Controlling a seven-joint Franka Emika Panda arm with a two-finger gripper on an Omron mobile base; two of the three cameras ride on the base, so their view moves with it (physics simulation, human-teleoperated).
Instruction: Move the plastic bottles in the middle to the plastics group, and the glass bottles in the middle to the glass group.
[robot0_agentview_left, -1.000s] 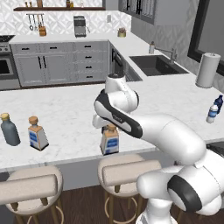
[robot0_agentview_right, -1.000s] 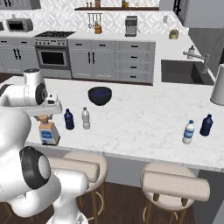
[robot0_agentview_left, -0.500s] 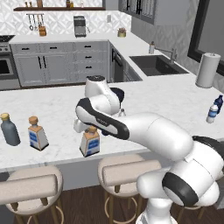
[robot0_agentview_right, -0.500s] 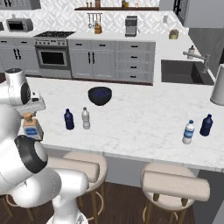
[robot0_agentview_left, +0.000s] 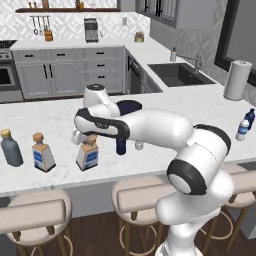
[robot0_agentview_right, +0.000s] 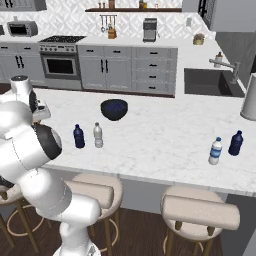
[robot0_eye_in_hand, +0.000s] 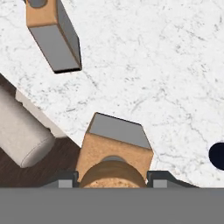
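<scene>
Gripping a square glass bottle with a tan cork stopper and blue-and-white label (robot0_agentview_left: 88, 154), the white arm's two-finger gripper (robot0_agentview_left: 83, 138) sits left of centre in the left base view, its jaws part open and closed on either side of the bottle's neck. The bottle stands upright low on the white marble counter (robot0_agentview_left: 45, 120), near the front edge. In the hand view the cork (robot0_eye_in_hand: 113, 174) fills the bottom centre, directly between the two dark fingertips (robot0_eye_in_hand: 65, 179).

Just left of the held bottle stands a second square cork-stoppered bottle with a blue label (robot0_agentview_left: 42, 152), and farther left a rounded grey-blue bottle with a yellowish cap (robot0_agentview_left: 10, 148).

At centre-left in the right base view stand a small dark navy bottle (robot0_agentview_right: 78, 136) and a small clear bottle with a white cap (robot0_agentview_right: 98, 135), side by side in front of a dark blue bowl (robot0_agentview_right: 114, 109). At the lower right stand a pale clear bottle with a blue band (robot0_agentview_right: 215, 151) and a dark blue bottle (robot0_agentview_right: 235, 143).
</scene>
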